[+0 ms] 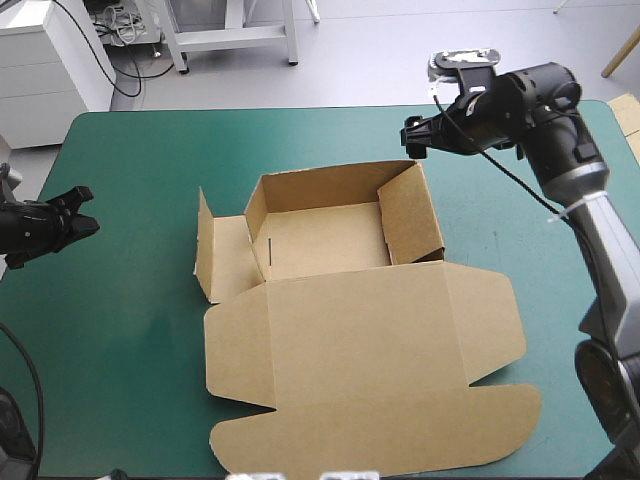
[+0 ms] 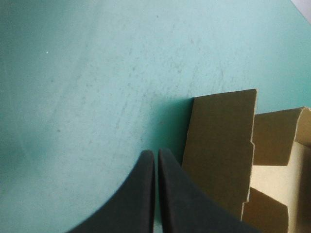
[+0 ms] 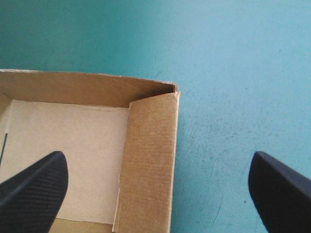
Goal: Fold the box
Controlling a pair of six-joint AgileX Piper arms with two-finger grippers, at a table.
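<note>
The box (image 1: 320, 240) sits mid-table, lid (image 1: 370, 340) flat; my right gripper (image 3: 158, 155) gapes above its right wall (image 3: 148, 145), my left gripper (image 2: 156, 153) is closed well clear, so I fear an off-centre pinch dragging the whole box

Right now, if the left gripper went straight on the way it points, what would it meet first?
Probably the teal-green cover; the upright side flap of the box is just ahead, slightly off-line of the shut left gripper. Depth is unclear.
</note>
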